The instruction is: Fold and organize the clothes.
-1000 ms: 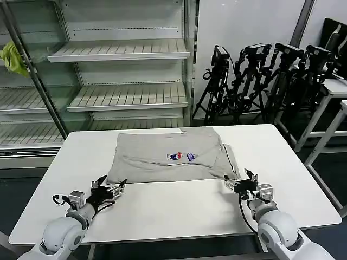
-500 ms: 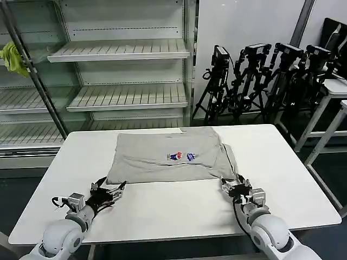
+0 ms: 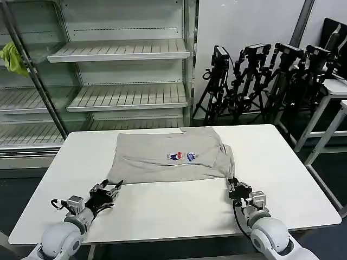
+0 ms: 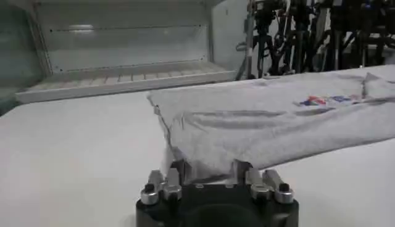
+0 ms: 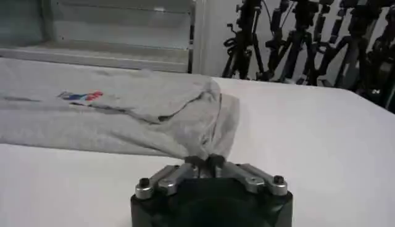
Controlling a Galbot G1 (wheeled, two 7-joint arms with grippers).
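One of the clothes, a light grey T-shirt [image 3: 157, 154] with a small colourful chest print [image 3: 181, 156], lies partly folded on the white table [image 3: 173, 208]. My right gripper [image 3: 232, 186] is at its near right corner and shut on a pinch of fabric; in the right wrist view the cloth [image 5: 154, 117] bunches into the closed right gripper [image 5: 204, 161]. My left gripper [image 3: 114, 187] sits at the near left corner, open. In the left wrist view the shirt's [image 4: 259, 126] near hem lies between the spread fingers [image 4: 178, 171] of the left gripper [image 4: 208, 173].
Empty metal shelves [image 3: 127, 97] stand behind the table, with a yellow-green rag [image 3: 12, 57] hanging at the far left. Black camera tripods [image 3: 260, 81] crowd the back right, and another table [image 3: 339, 89] stands at the right edge. Bare tabletop lies in front of the shirt.
My right gripper has slid in to the shirt's near right corner and shut on the fabric. The left gripper has drawn back slightly and stays open.
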